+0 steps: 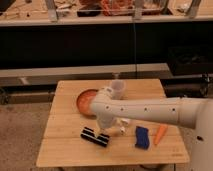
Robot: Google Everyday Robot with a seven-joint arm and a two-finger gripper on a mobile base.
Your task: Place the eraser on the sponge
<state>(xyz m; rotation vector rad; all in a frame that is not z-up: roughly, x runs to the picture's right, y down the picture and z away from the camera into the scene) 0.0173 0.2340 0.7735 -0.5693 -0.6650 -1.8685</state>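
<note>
The eraser (pixel 94 136), a black bar with thin white stripes, lies on the wooden table (pixel 65 152) left of centre near the front. My gripper (pixel 103 131) hangs at the end of the white arm (pixel 145 111), directly over the eraser, a little above it. The sponge (pixel 142 137), a deep-blue block, lies flat to the right of the eraser, about a hand's width from the gripper. Nothing rests on the sponge.
An orange carrot (pixel 160 134) lies just right of the sponge. An orange bowl (pixel 84 101) sits behind the eraser, partly hidden by the arm. A white cup (pixel 117 89) stands at the back centre. A small white object (pixel 123 125) shows under the arm.
</note>
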